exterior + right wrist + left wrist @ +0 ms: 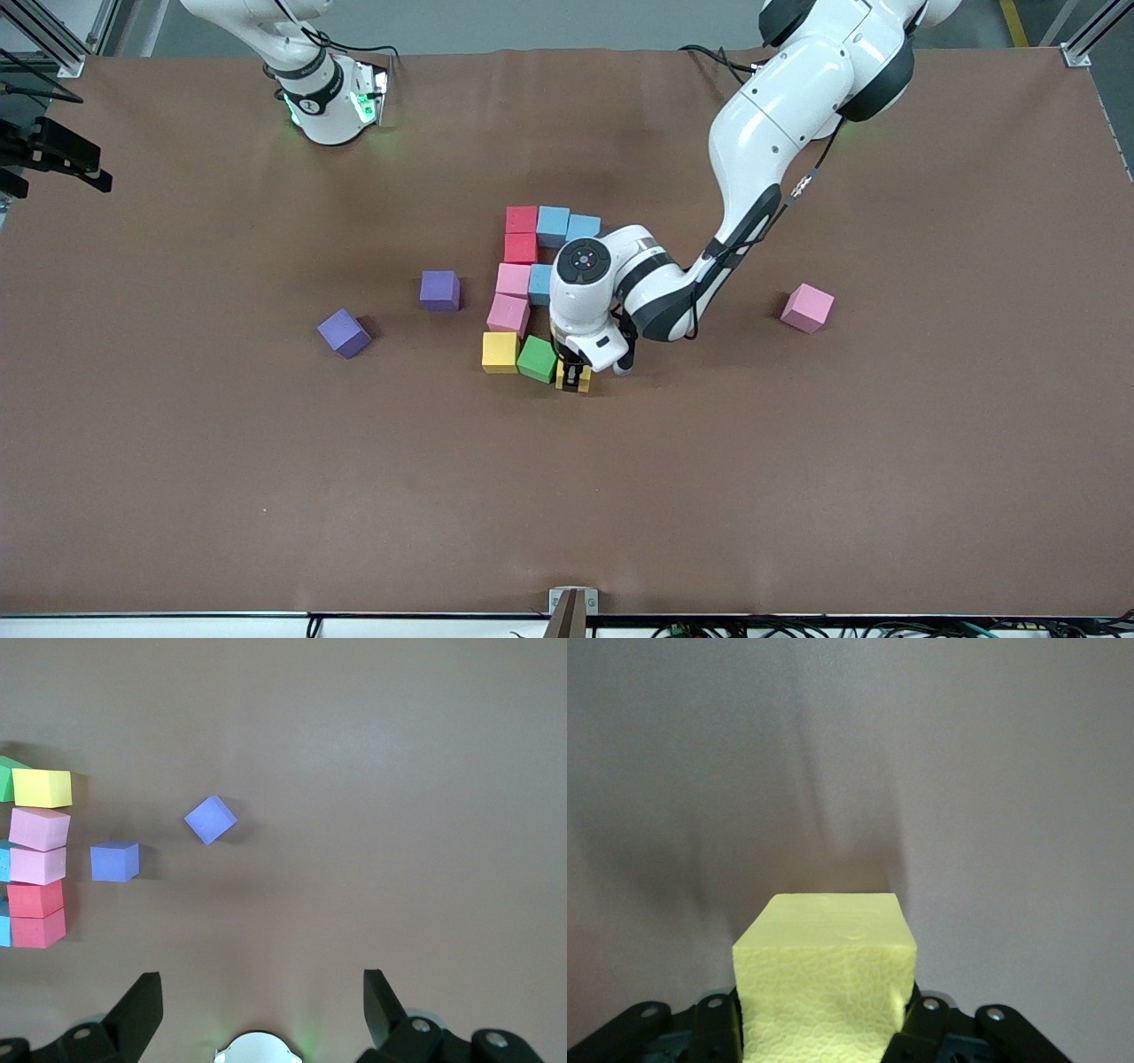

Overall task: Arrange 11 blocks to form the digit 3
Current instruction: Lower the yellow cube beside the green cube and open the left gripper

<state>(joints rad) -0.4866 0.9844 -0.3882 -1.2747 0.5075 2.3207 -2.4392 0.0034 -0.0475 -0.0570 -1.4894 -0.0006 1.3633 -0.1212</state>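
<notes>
a: what could go wrong from here?

b: the left gripper (574,377) is shut tight on a yellow block (580,379), low at the bench (797,496), just beside the green block (537,358). it looks to be the last piece of the bar nearest the front camera. if it comes down skewed or too close, i reckon the foam could shove the green block and the other yellow block (500,352) out of line. a jerky release could also drag the block, since soft foam tends to cling to fingers.

a: how does the block sit in the fingers?

b: in the left wrist view the yellow block (824,979) fills the gap between the two fingers (718,1028), pinched on its opposite sides, top face level. it looks square, not twisted.

a: and the digit 3?

b: the digit 3 (523,283) sits mid-bench. taking the pink pair (510,297) as centre in the front view, the red blocks (521,234) are at twelve o'clock, the held block around five. the wrist hides part of the figure, so i can't count all the cubes.

a: right arm?

b: it waits by its base. the right gripper (263,1005) has its fingers spread wide, holding nothing, over bare bench. two purple cubes (390,310) and a lilac-pink cube (807,307) lie apart from the figure.
</notes>
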